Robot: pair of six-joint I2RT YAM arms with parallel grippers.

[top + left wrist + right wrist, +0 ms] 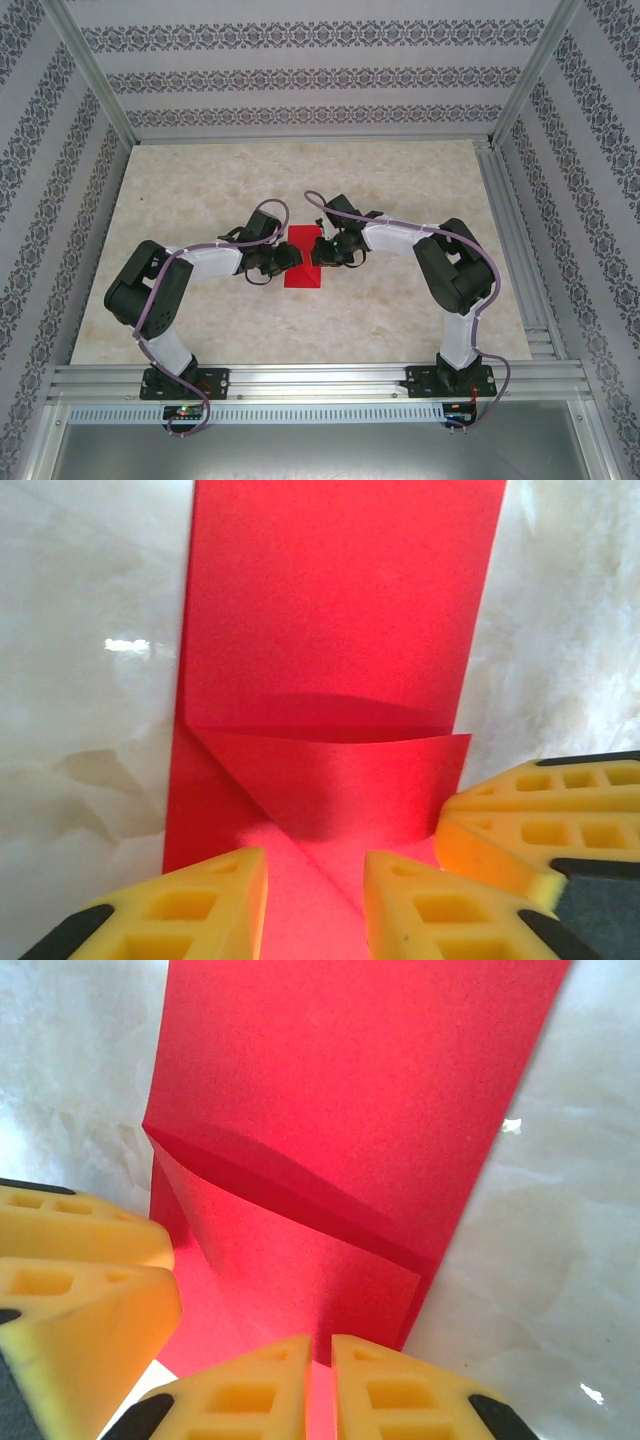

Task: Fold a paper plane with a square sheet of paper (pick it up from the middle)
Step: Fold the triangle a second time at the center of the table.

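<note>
The paper plane (340, 630) lies flat in the middle of the pale marbled worktop (200, 200), between my two claws, which meet over it from either side. It is bright red and matte. At this stage it is a long band with straight, parallel sides rather than a pointed dart. At the end nearest my fingers one corner is turned over, leaving a sharp diagonal crease across the band. The turned flap does not lie down: its free edge bows upward in a soft curve and throws a dark shadow on the layer beneath. The far end of the band is a single smooth surface with a square-cut edge.

My left claw (315, 880) sits low over the near end with its yellow fingers parted. The red sheet shows in the gap between them, and I cannot tell whether either pad presses on it. My right claw (321, 1360) has its fingers drawn almost together, with only a thin red line between them. The two claws sit just beside each other at that folded end.
</note>
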